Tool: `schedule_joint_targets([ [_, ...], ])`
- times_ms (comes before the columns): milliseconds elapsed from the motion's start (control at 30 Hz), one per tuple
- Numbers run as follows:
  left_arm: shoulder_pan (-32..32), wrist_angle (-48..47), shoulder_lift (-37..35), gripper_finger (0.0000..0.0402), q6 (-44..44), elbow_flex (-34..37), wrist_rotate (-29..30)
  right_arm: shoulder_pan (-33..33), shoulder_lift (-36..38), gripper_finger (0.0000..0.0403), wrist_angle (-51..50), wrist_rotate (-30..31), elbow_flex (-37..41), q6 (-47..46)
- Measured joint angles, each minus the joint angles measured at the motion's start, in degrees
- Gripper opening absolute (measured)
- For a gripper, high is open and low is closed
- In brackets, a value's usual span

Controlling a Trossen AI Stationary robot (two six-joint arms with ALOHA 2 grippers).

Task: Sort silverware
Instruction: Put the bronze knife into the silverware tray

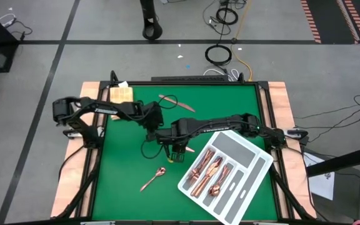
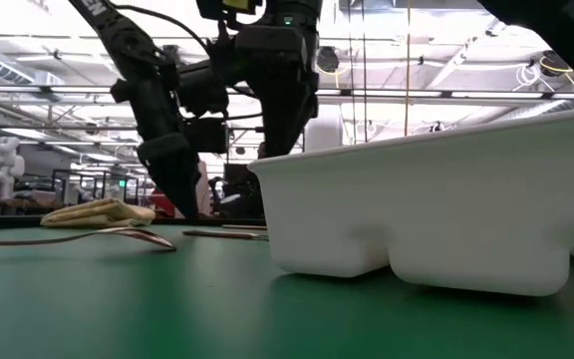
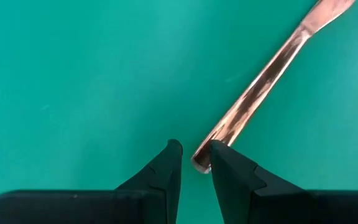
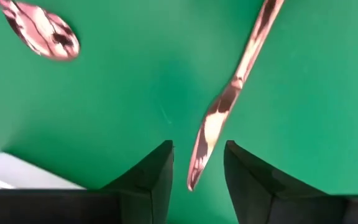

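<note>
A copper knife [image 3: 260, 81] lies flat on the green table, under both grippers. My left gripper [image 3: 196, 155] is low over its handle end, fingers a narrow gap apart on either side of that end. My right gripper [image 4: 197, 155] is open above the knife's blade tip [image 4: 194, 177], which shows between the fingers with room on both sides. In the high view the left gripper [image 1: 153, 132] and the right gripper [image 1: 175, 156] stand close together at mid table. A copper spoon [image 1: 153, 179] lies nearer the near edge. Several copper pieces lie in the tray [image 1: 255, 150]. My left gripper comes from above, pointing down, with the knife's handle end [image 3: 202, 160] between its fingertips. One fingertip [image 3: 219, 155] lies right against that end and the other stands a little off it. I cannot tell whether it touches. The knife rests on the table.
The white divided tray [image 2: 436, 199] sits slanted at the table's near right, close beside the right gripper. One more copper piece lies toward the far edge. The folded yellow cloth [image 1: 121, 94] is at the far left corner. Bare green surface lies at the near left.
</note>
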State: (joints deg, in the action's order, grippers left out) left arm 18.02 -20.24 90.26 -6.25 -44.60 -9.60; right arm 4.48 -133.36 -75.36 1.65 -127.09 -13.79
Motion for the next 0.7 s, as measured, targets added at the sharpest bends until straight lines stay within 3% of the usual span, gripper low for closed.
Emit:
schedule_joint_targets([
  [367,0.0,1.1,5.3,0.0091,-0.1,-0.3,-1.2,-1.5,-0.2,0.0136,6.8,0.2,1.7,2.5],
  [700,0.0,1.1,5.7,0.0091,-0.1,-0.2,-1.1,-5.1,-0.3,0.0186,25.7,-0.2,16.6,-0.8],
])
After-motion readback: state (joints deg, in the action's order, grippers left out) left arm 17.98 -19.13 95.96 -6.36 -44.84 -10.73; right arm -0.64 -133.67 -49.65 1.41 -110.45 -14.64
